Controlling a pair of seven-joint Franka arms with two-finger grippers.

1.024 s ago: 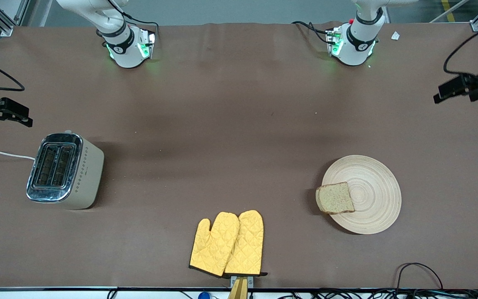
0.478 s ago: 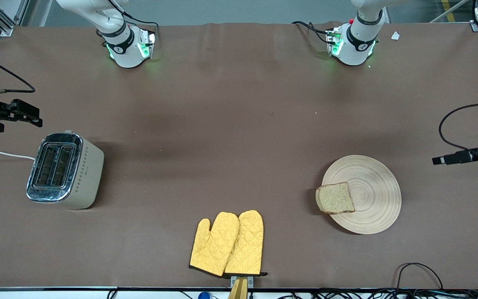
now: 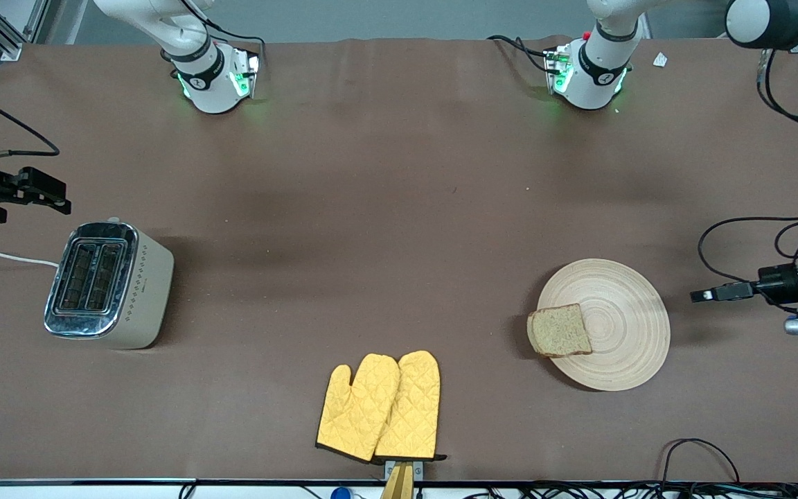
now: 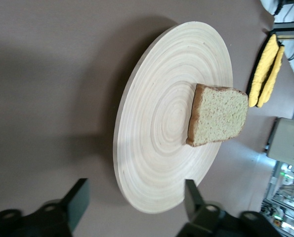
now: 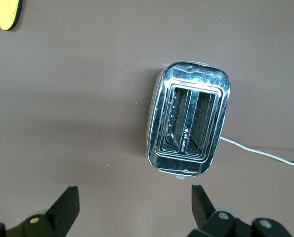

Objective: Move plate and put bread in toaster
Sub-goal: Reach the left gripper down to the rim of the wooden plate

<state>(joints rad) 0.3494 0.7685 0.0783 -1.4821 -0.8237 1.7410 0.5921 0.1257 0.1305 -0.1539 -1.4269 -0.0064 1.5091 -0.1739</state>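
Observation:
The pale wooden plate (image 3: 617, 326) lies toward the left arm's end of the table. The brown bread slice (image 3: 559, 330) rests on the plate's rim and overhangs it on the toaster's side. My left gripper (image 3: 707, 294) is open, low over the table beside the plate. In the left wrist view the plate (image 4: 156, 133) and bread (image 4: 218, 121) lie just ahead of the left gripper (image 4: 136, 183). The cream toaster (image 3: 108, 284) stands at the right arm's end with empty slots. My right gripper (image 3: 59, 196) is open over the table beside it. The right wrist view shows the toaster (image 5: 189, 126) ahead of the right gripper (image 5: 134, 192).
A pair of yellow oven mitts (image 3: 379, 407) lies near the table's edge nearest the front camera, between toaster and plate. The toaster's white cord (image 3: 4, 256) runs off the table's end. Both arm bases stand along the table's farthest edge.
My left gripper has come down from the table's end to just beside the plate. My right gripper moved slightly toward the toaster, then held still. Plate, bread and toaster have not moved.

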